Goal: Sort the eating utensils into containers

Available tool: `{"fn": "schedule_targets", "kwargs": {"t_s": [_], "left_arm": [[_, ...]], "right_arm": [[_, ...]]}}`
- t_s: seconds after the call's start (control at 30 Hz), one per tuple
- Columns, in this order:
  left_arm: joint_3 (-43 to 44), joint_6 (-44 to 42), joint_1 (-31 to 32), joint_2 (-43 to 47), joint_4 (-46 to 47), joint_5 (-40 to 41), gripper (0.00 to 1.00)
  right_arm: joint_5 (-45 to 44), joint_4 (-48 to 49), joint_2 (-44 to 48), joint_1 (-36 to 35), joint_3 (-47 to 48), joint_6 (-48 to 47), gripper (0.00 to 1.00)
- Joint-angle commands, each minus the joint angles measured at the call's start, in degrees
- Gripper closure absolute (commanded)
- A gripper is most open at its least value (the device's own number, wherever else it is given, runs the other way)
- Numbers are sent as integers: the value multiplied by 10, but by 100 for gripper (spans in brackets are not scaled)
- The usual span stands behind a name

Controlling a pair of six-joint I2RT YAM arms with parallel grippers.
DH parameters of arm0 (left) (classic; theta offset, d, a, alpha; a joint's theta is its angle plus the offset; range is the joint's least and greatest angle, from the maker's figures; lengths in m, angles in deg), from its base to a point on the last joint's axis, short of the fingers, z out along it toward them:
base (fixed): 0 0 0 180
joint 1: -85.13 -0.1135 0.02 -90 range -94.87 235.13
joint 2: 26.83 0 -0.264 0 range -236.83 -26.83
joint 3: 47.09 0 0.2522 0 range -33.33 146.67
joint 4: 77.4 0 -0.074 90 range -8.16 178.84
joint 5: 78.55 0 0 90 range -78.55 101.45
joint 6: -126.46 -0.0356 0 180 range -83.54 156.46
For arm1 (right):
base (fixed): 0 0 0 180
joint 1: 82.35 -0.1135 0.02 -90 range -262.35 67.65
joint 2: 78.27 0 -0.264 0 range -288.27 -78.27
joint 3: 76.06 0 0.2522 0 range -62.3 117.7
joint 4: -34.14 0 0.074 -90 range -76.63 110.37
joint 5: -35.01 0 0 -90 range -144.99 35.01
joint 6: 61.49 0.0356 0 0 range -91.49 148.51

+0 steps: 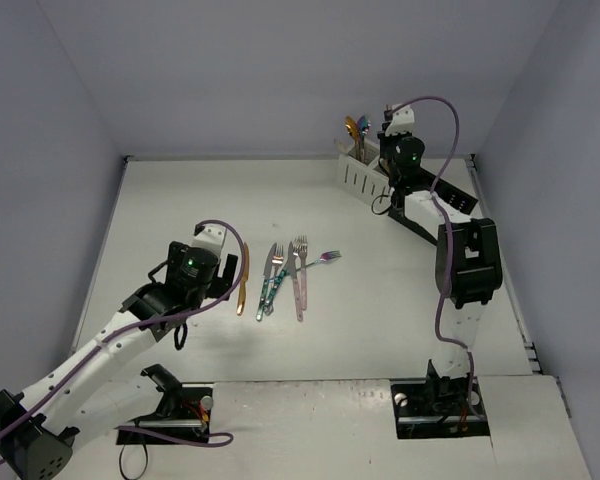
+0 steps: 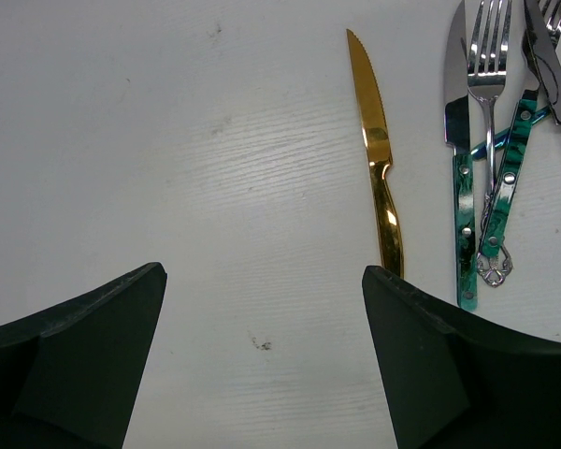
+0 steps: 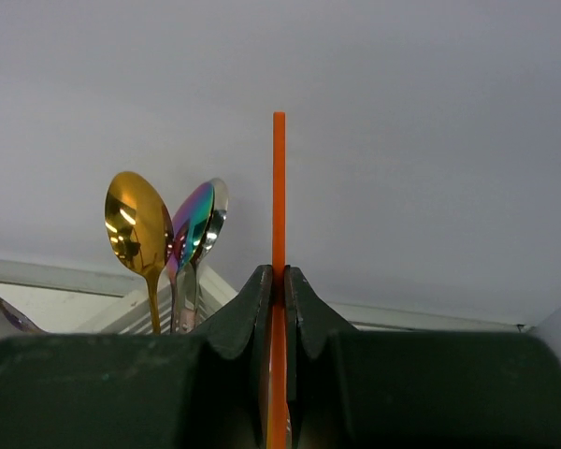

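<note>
My left gripper [image 2: 262, 323] is open and empty, well above the table, with a gold knife [image 2: 379, 159] lying just by its right finger [image 2: 449, 365]. Right of the knife lie a green-handled knife [image 2: 461, 196], a green-handled fork [image 2: 491, 103] and a pink-handled piece [image 2: 556, 84]. From above, this cluster [image 1: 280, 275] sits mid-table beside the left gripper [image 1: 226, 280]. My right gripper [image 3: 279, 281] is shut on a thin copper-orange utensil [image 3: 279, 178], seen edge-on and upright, above the white caddy [image 1: 363, 178]. Gold [image 3: 136, 224], iridescent [image 3: 193, 224] and silver [image 3: 217, 198] spoons stand in that caddy. The black caddy is partly hidden behind the right arm.
An iridescent fork [image 1: 325, 257] lies slightly apart at the right of the cluster. The back wall [image 1: 280, 80] rises right behind the caddy. The right arm [image 1: 465, 260] stretches along the table's right side.
</note>
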Motion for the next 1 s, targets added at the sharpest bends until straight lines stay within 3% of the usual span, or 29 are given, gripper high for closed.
{"fn": "schedule_targets", "kwargs": {"t_s": [0.0, 0.43, 0.6, 0.77, 0.97], "left_arm": [[18, -8, -1, -3, 24, 14, 16], [18, -9, 6, 3, 24, 13, 16], [19, -9, 7, 7, 24, 11, 16], [20, -9, 8, 16, 25, 5, 16], [25, -4, 9, 20, 25, -23, 16]], "right_arm": [[-13, 136, -5, 3, -15, 1, 100], [-23, 176, 7, 1, -87, 4, 98], [-32, 166, 46, -2, -115, 18, 89], [-36, 112, 105, -3, -125, 39, 69], [-28, -47, 226, -4, -123, 68, 53]]}}
